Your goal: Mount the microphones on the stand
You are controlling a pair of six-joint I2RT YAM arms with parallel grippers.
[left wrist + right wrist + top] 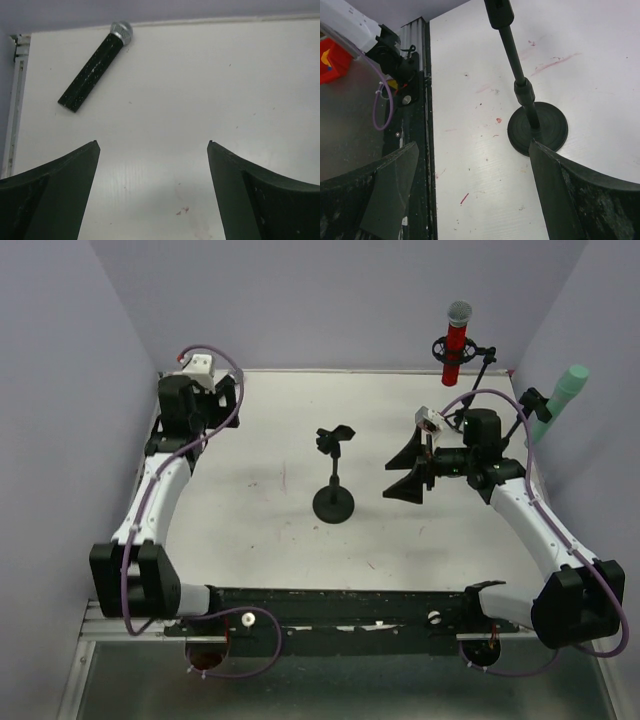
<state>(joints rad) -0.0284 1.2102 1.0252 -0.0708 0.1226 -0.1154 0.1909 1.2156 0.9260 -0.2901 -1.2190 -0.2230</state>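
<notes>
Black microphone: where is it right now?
In the left wrist view, the black microphone lies flat on the table at upper left, near the far left corner, ahead of the open left end effector.

two mics clipped, one lying loose

the red microphone sits upright in a far-right clip. the mint-green microphone is tilted in a clip nearby. the black microphone lies flat near the table's far-left corner. the centre stand stands upright.

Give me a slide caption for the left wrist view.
Open left gripper hovers over the white table, black microphone lying flat ahead near the far left corner.
</notes>
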